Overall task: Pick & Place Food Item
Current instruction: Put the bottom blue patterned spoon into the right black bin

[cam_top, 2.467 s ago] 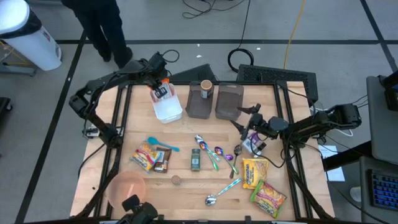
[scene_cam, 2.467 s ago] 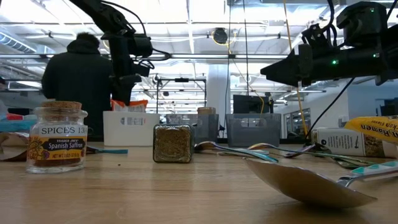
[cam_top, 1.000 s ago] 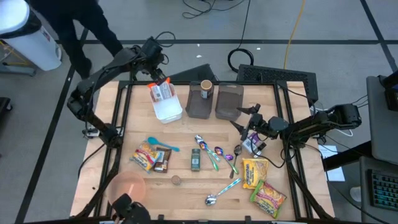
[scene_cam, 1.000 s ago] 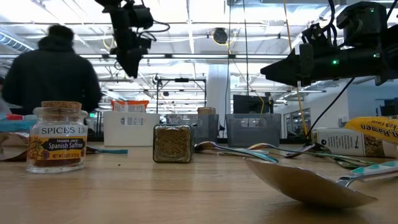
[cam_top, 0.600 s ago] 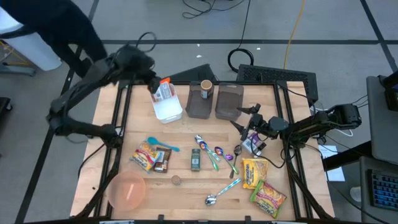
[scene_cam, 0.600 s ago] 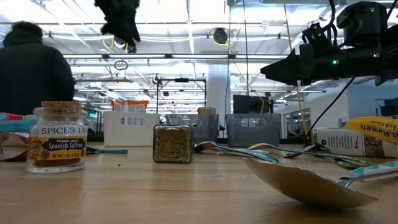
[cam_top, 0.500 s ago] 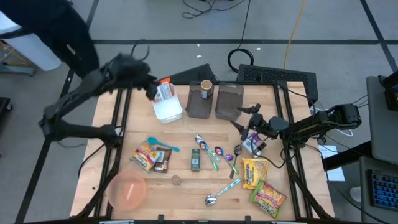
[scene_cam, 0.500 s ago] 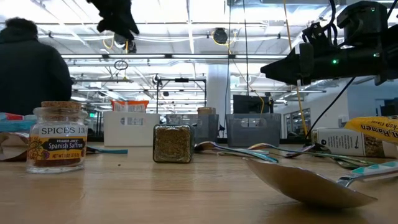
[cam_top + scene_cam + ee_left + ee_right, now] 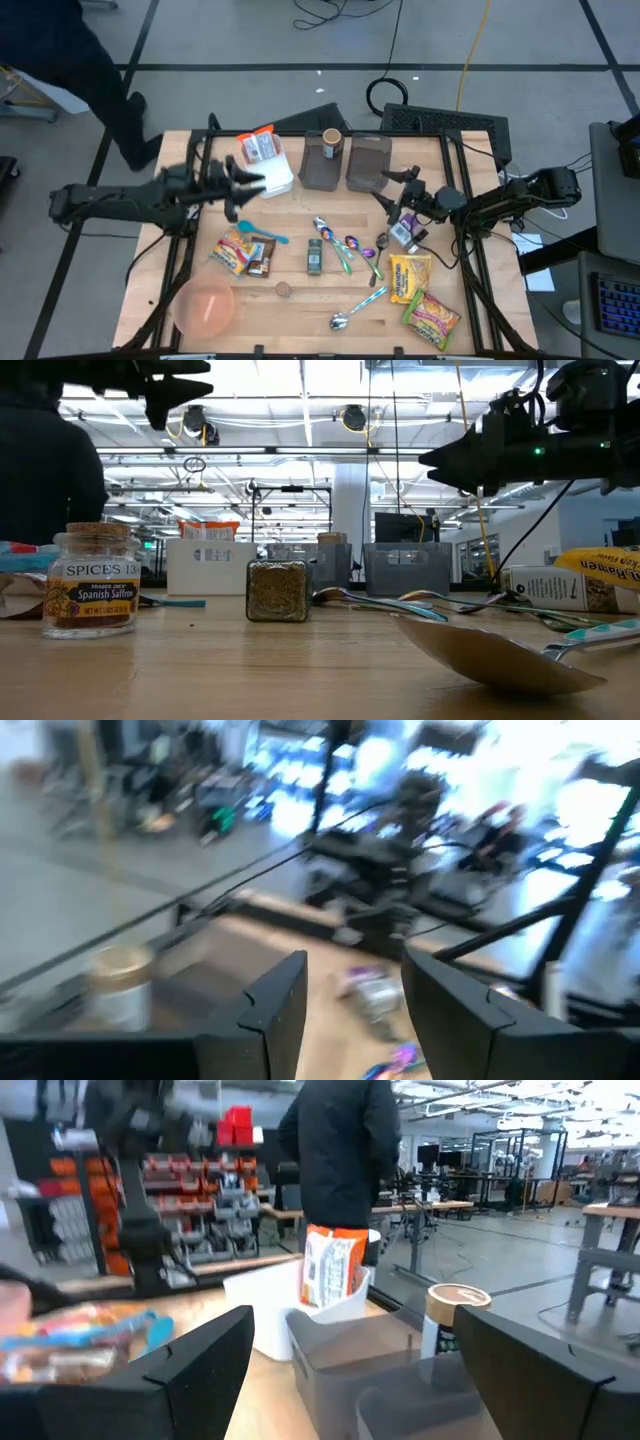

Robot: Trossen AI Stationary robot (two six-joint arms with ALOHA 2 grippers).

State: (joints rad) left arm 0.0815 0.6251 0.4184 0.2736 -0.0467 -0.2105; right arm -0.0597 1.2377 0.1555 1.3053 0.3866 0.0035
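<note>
We see a pale wooden table (image 9: 300,305) in a bright workshop. The orange food packet (image 9: 262,146) stands in the white bin (image 9: 272,178). Both grippers, left (image 9: 247,187) and right (image 9: 388,190), hang spread and empty.

Wooden table (image 9: 300,310) carried bins (image 9: 345,165), saffron jar (image 9: 92,580), spoons (image 9: 352,312), ramen packets (image 9: 410,277), pink bowl (image 9: 205,305).

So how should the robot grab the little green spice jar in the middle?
Across its narrow sides, from straight above. The spice jar lies flat with its long axis running away from the front edge, and bare table flanks both sides, leaving room for fingers, probably.
</note>
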